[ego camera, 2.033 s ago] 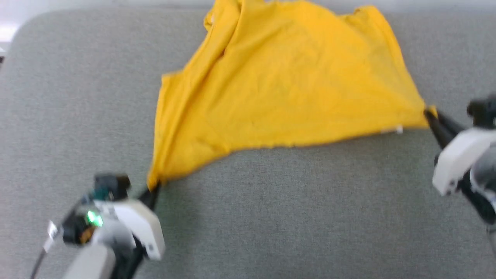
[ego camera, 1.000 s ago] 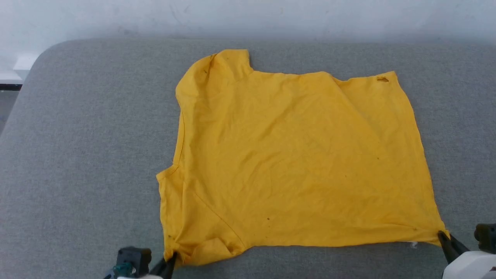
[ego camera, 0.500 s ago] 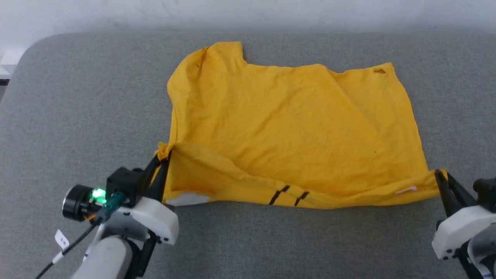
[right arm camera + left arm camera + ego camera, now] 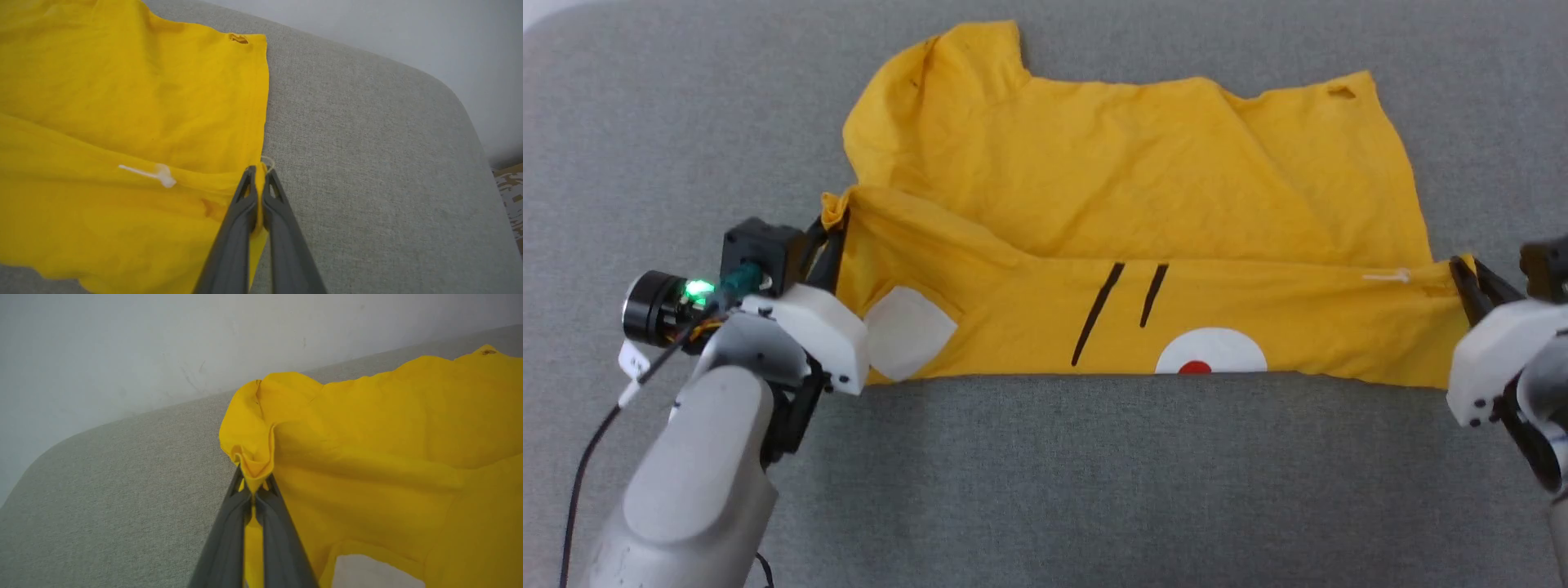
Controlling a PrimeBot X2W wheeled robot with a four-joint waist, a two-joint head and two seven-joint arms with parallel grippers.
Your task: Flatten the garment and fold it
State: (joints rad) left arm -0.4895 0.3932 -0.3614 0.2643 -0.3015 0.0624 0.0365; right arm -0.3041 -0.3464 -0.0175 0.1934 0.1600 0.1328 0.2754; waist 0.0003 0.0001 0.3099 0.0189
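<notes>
- Garment point(image 4: 1135, 188), bright yellow, lies spread on the grey padded surface point(image 4: 1045, 482) between the two grippers, with its near band turned over so that the print shows.
- The left gripper point(image 4: 833, 224) is closed tight on a bunched corner of the garment. In the left wrist view its dark fingers point(image 4: 226, 539) meet on a pinch of yellow cloth, and a small crumpled fold stands just past the tips.
- The right gripper point(image 4: 1462, 273) is likewise pinched together on the opposite corner, with cloth squeezed between its fingers point(image 4: 286, 245) right at the tips.
- From one gripper to the other the held edge runs as a fairly straight ridge.
- Just beside the left gripper, toward the right one, sits a white patch point(image 4: 907, 331). Further along come two black lines point(image 4: 1098, 314) and a red dot point(image 4: 1195, 367) in a white round.
- Beyond both grippers' tips the rest of the garment lies wrinkled on the surface.
- A small white tag point(image 4: 157, 174) lies on the cloth near the right gripper's tips, on the side toward the left gripper.
</notes>
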